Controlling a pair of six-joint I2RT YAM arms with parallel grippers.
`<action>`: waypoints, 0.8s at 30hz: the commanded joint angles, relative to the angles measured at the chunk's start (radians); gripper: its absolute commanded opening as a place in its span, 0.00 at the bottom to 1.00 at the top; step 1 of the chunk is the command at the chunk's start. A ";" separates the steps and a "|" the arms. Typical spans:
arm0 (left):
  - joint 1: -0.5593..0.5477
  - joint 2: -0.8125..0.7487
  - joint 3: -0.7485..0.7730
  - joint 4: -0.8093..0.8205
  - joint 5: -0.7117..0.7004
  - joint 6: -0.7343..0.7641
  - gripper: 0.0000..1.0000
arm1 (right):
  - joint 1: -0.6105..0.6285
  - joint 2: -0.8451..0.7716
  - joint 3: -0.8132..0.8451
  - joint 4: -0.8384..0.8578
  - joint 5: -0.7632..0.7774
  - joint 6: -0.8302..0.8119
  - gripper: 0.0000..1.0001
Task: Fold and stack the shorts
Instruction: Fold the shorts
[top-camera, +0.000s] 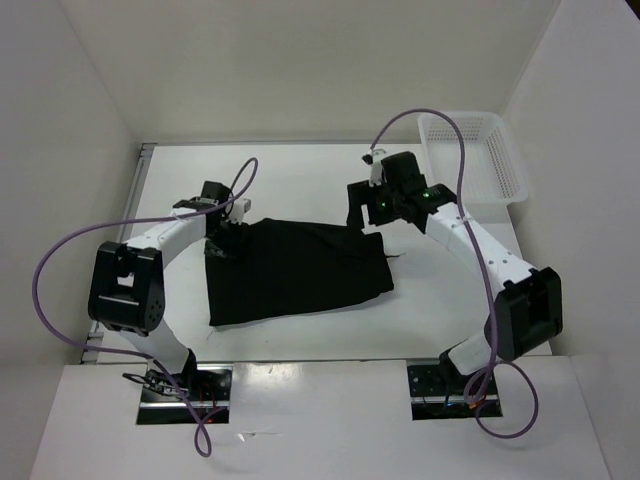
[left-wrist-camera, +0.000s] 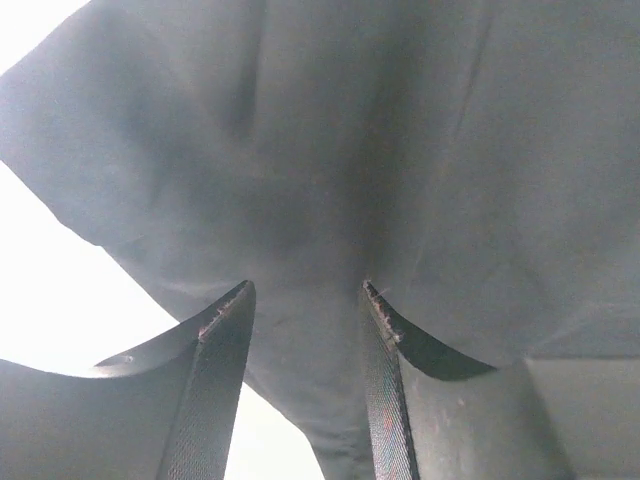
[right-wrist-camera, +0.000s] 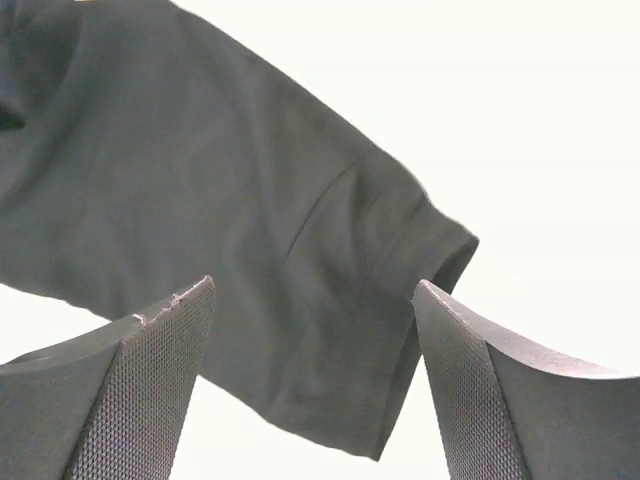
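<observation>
The black shorts (top-camera: 295, 270) lie spread flat in the middle of the white table. My left gripper (top-camera: 222, 240) is low over their far left corner. In the left wrist view the left gripper (left-wrist-camera: 305, 300) has its jaws apart, with the dark shorts fabric (left-wrist-camera: 330, 150) filling the frame between and beyond them. My right gripper (top-camera: 365, 215) hovers at the shorts' far right corner. In the right wrist view the right gripper (right-wrist-camera: 315, 295) is wide open and empty above a hemmed corner of the shorts (right-wrist-camera: 300, 250).
A white mesh basket (top-camera: 478, 155) stands at the far right corner of the table. White walls close in the table on the left, back and right. Purple cables loop from both arms.
</observation>
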 joint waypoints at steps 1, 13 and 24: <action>0.015 -0.062 -0.004 -0.008 0.016 0.004 0.54 | 0.017 -0.029 -0.118 -0.113 -0.054 0.220 0.86; 0.100 -0.122 -0.063 0.010 0.007 0.004 0.60 | -0.115 -0.097 -0.393 -0.018 -0.263 0.387 0.93; 0.100 -0.024 -0.092 0.033 -0.003 0.004 0.63 | -0.141 -0.078 -0.309 -0.160 -0.080 0.430 0.93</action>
